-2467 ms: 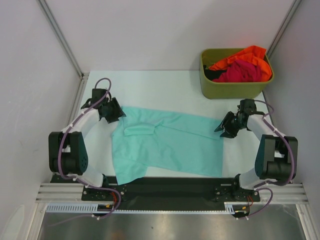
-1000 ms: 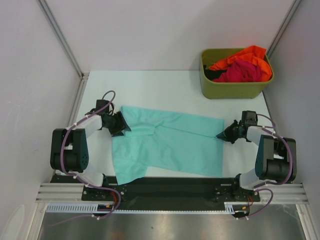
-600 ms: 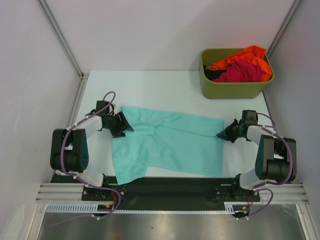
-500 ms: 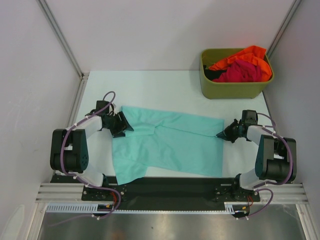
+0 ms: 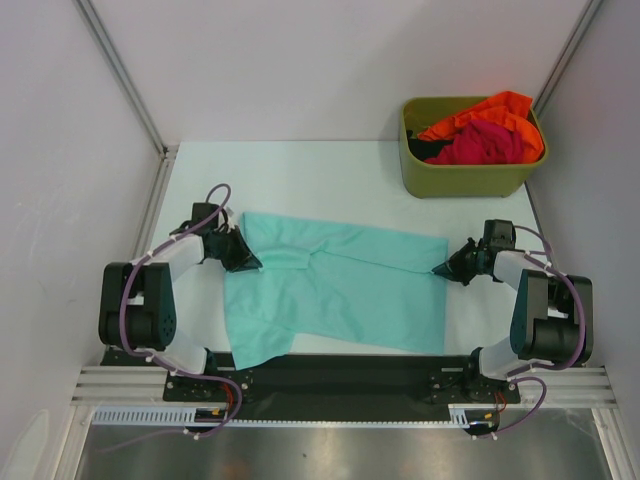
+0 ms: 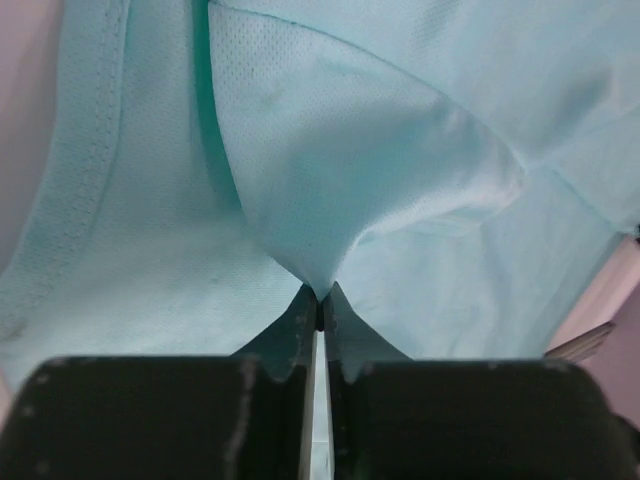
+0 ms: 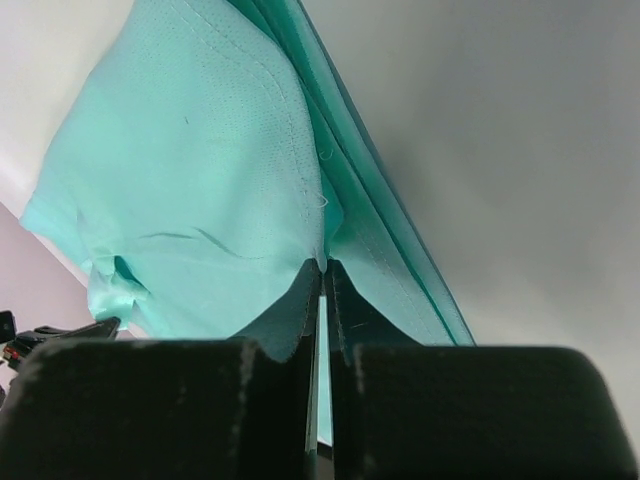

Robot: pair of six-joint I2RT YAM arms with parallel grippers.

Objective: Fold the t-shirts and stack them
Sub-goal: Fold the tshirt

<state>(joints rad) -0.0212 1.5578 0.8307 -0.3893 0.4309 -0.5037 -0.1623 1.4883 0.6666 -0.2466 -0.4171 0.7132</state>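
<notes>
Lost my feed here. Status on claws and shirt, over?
Both shut on teal shirt: left claw at its left edge, right claw at its right. Shirt lies spread on table. In bin, orange shirt and magenta shirt, clear of it.

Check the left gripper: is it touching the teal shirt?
Touching. In the left wrist view the left gripper's shut fingertips pinch a raised peak of the teal shirt.

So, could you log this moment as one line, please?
left gripper: shut on teal t-shirt | right gripper: shut on teal t-shirt | orange t-shirt, magenta t-shirt: in bin
</notes>
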